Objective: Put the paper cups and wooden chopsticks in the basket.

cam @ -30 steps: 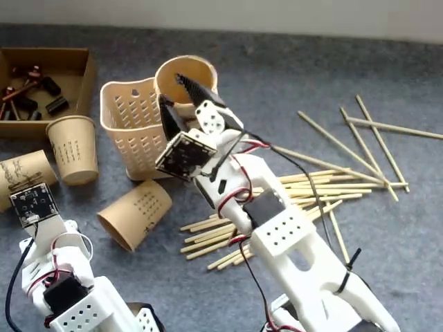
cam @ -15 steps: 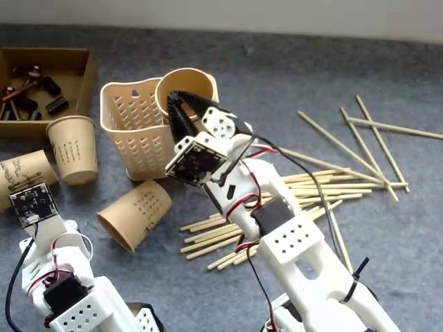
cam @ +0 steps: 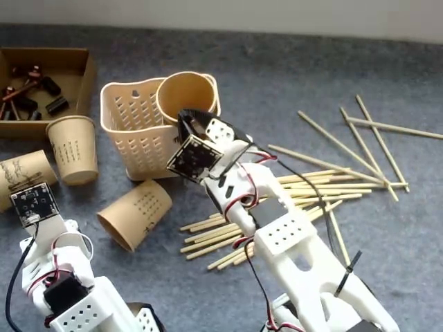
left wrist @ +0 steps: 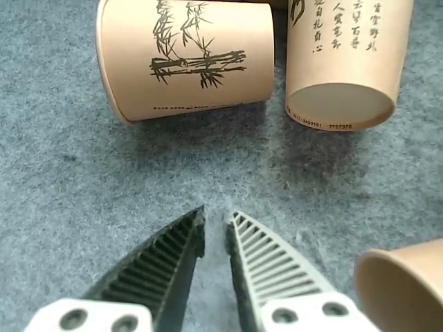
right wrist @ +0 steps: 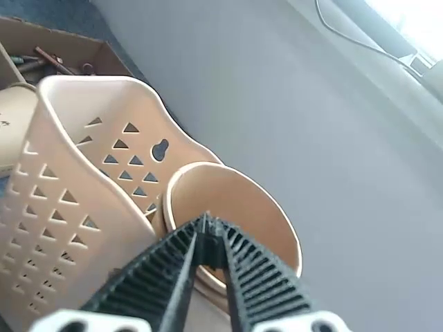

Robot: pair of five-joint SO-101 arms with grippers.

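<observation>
a: paper cups, how do they handle?
b: light, thin-walled, easy to crush. pinch one wall at the rim with low force. the ones on their sides will roll if nudged.
a: where are they?
b: mouth-up cup (cam: 185, 93) is at the right end of the basket (cam: 131, 131). inside it or leaning on it, can't tell. text-print cup (cam: 72, 149) is left of the basket, base end toward the left arm. bamboo-print cup (cam: 24, 174) is on its side just beside that one. another lying cup (cam: 135, 213) is between the basket and the arms.
a: chopsticks?
b: stiff, thin, smooth, so they'll pivot in a pinch. take them across the stick near mid-length. main pile (cam: 291, 197) is on the carpet beside the right arm, loose sticks (cam: 360, 138) farther out. none in the basket that i can see.
a: grippers?
b: right gripper (right wrist: 206, 225) has its fingers pressed together with nothing in them, tips just short of the mouth-up cup's rim. left gripper (left wrist: 214, 216) is nearly together, thin slit, also carrying nothing. it's low over the carpet near the bamboo-print and text-print cups, touching neither.
a: anything else?
b: cardboard box (cam: 76, 59) of small parts behind the text-print cup. not ours.
</observation>
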